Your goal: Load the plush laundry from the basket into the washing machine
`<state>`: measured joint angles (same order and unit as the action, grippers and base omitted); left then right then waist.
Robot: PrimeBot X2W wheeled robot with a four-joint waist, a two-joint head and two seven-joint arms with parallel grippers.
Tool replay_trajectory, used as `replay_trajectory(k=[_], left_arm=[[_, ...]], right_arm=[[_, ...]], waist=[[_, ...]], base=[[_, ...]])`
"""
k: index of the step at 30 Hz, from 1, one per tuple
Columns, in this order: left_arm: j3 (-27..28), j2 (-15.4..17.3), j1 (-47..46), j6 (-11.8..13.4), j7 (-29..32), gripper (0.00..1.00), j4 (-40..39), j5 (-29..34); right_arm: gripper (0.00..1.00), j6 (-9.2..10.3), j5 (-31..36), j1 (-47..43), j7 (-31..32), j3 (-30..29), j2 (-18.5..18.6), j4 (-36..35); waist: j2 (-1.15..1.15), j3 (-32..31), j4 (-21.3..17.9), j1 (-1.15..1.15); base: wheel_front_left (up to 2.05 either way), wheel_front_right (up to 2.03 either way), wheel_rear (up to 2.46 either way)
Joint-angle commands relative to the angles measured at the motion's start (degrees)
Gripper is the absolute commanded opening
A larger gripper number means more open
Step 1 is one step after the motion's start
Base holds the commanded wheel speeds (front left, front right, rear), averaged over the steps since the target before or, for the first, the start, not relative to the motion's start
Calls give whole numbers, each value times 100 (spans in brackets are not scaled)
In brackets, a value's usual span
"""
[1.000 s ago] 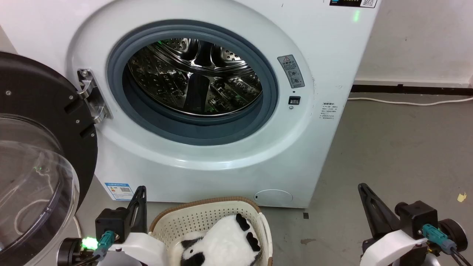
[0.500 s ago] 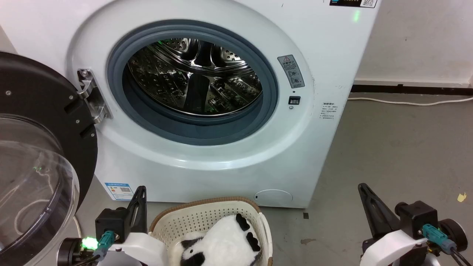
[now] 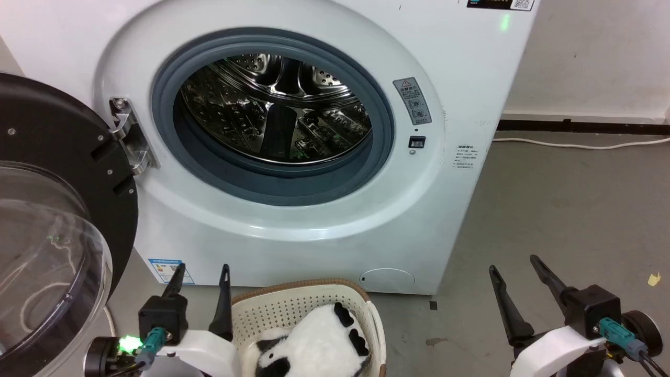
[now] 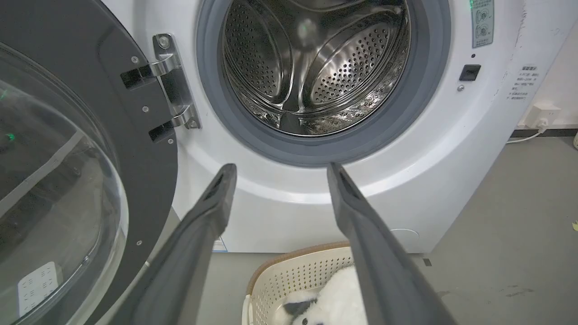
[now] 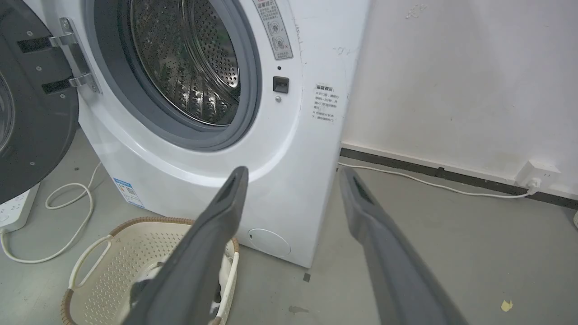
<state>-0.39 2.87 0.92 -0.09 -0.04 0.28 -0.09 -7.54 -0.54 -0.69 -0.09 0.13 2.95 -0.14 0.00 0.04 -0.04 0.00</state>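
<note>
Poised for pickup, with left gripper (image 3: 201, 269) spread empty just beside basket (image 3: 298, 285), right gripper (image 3: 513, 264) spread empty well apart from it. Next, probably: dip into basket, pinch toy (image 3: 314, 340).

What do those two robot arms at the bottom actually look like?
Each arm has a white shell and a black boxy block. The left gripper and right gripper each bear two long, tapered dark jaws. A teal plug sits at each wrist; a green light glows beside the left one.
</note>
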Motion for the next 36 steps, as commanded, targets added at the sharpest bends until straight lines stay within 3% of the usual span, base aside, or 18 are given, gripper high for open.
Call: replay_trajectory(k=[1, 16, 36], left_arm=[[-68, 0, -10, 52, -54, 100, -3, -11], [-462, 0, -142, 216, -222, 100, 243, -126], [-1062, 0, -1023, 331, -261, 100, 1718, -656]], right_arm=[[100, 0, -55, -36, -49, -42, 6, -3], [100, 1, -222, -84, -217, -109, 54, -40], [100, 2, -784, 163, -456, -3, 224, -199]], waist=[[0, 6, -4, 0], [0, 217, -115, 0], [0, 1106, -501, 0]], base=[[0, 0, 0], [0, 0, 0], [0, 0, 0]])
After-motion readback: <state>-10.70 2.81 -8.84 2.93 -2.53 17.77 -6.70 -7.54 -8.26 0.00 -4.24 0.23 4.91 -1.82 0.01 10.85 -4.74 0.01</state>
